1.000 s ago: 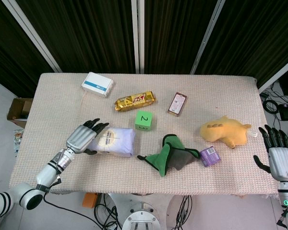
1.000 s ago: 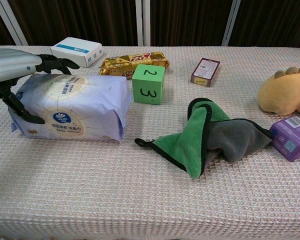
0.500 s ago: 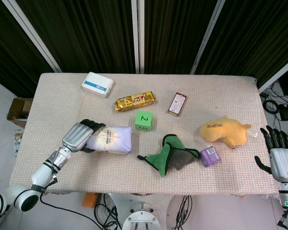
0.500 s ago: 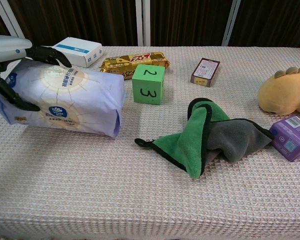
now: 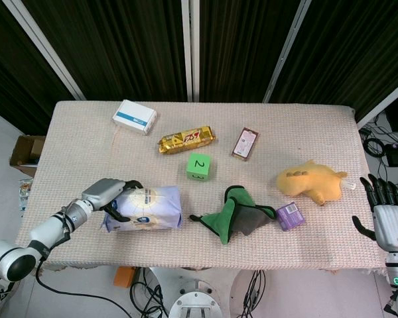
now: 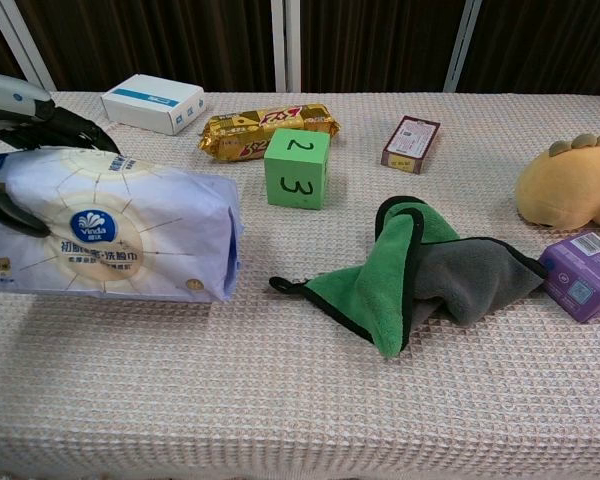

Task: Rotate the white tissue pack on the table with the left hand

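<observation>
The white tissue pack (image 5: 146, 208) is held just above the table (image 5: 298, 132) near its front left edge, long side roughly along that edge; in the chest view the tissue pack (image 6: 120, 238) shows its printed face toward the camera. My left hand (image 5: 107, 194) grips the pack's left end, fingers over its top and thumb against its near side; the chest view shows the left hand (image 6: 28, 115) at the far left edge. My right hand (image 5: 388, 212) hangs open beyond the table's right edge, away from everything.
A green numbered cube (image 5: 198, 165) stands just right of and behind the pack. A green and grey cloth (image 5: 233, 216), a purple box (image 5: 290, 216) and a yellow plush toy (image 5: 310, 181) lie to the right. A white box (image 5: 134, 116), a gold snack bar (image 5: 186, 139) and a brown packet (image 5: 245, 143) sit further back.
My left hand has pulled the pack toward the front left edge and turned it, so its printed face now tips toward the chest camera. The right hand has stayed put.
</observation>
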You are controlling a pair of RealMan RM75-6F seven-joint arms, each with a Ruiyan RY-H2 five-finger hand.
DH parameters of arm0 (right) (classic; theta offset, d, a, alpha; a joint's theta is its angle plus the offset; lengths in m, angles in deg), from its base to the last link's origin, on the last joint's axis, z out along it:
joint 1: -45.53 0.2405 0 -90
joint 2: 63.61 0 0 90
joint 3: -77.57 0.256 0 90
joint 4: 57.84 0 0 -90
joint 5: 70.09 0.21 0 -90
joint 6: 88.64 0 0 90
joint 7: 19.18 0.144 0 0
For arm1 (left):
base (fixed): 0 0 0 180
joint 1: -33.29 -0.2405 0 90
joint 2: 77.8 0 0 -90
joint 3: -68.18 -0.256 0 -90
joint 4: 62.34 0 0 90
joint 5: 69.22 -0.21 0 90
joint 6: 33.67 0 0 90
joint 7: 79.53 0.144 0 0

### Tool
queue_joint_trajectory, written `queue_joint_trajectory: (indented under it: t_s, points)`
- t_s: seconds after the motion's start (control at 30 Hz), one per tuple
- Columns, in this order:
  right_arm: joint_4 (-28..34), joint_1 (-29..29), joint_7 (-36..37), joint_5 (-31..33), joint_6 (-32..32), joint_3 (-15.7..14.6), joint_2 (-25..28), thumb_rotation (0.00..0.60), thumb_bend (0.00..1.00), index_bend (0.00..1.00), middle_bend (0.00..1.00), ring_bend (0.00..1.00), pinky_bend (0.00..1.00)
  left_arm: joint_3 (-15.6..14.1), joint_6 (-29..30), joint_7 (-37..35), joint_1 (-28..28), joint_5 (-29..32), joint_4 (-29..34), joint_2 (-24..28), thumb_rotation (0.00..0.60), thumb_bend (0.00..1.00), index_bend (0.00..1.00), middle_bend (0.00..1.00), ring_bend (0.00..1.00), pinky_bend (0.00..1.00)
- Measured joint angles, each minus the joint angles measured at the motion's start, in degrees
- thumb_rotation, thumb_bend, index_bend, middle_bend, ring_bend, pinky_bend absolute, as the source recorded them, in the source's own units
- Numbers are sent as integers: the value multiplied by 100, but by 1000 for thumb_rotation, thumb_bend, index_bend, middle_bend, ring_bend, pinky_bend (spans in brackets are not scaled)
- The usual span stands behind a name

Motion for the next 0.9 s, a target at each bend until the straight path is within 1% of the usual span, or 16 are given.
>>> queue_joint_trajectory:
  t_s: [0.07,0.17,0.23,0.37,0.4,0.47,0.5,0.53,0.6,0.63,0.67,0.77,0.9]
  points:
    - [-10,5,-1,9,-13,2,-2,600,182,0,0,0,0,115,-443,-538,64,156,-106,55,600,375,237,866,460,445]
    - [-26,18,-16,20,-50,-1,-22,600,182,0,0,0,0,269,-1084,-1036,153,308,-298,105,600,373,234,866,462,456]
    - [-38,31,-43,24,-83,-11,-53,600,182,0,0,0,0,360,-1488,-1243,209,380,-437,111,600,373,232,855,462,460]
    - [-53,49,-90,29,-115,-20,-107,600,182,0,0,0,0,556,-2392,-1518,359,484,-950,10,600,368,226,825,461,440]
    - [-54,52,-102,28,-114,-19,-116,600,182,0,0,0,0,597,-2541,-1547,392,502,-1077,-35,600,360,212,795,455,427]
    - [-56,54,-110,23,-103,-16,-122,600,183,0,0,0,0,713,-2745,-1575,442,536,-1325,-176,600,333,162,649,392,393]
    - [-61,54,-110,14,-87,-13,-125,600,183,0,0,0,0,774,-2770,-1572,442,543,-1382,-231,600,313,123,490,310,364]
    - [-68,53,-111,8,-73,-9,-127,600,183,0,0,0,0,829,-2759,-1561,428,542,-1407,-266,600,292,84,279,200,317]
    - [-80,47,-109,0,-43,-1,-128,600,183,0,0,0,0,904,-2608,-1500,357,496,-1411,-319,600,264,54,66,91,253]
    - [-80,45,-109,-1,-38,1,-126,600,183,0,0,0,0,927,-2492,-1469,316,465,-1410,-344,600,245,43,17,60,227]
    - [-80,43,-110,-4,-37,0,-124,600,183,0,0,0,0,956,-2299,-1434,253,425,-1408,-382,600,230,36,4,44,215]
    - [-74,44,-120,-13,-47,-13,-126,600,184,0,0,0,0,1005,-1751,-1366,79,317,-1417,-486,600,187,12,0,10,198]
    - [-73,50,-128,-35,-58,-29,-145,600,184,0,0,0,0,994,-1218,-1286,-81,213,-1487,-626,600,163,5,0,4,195]
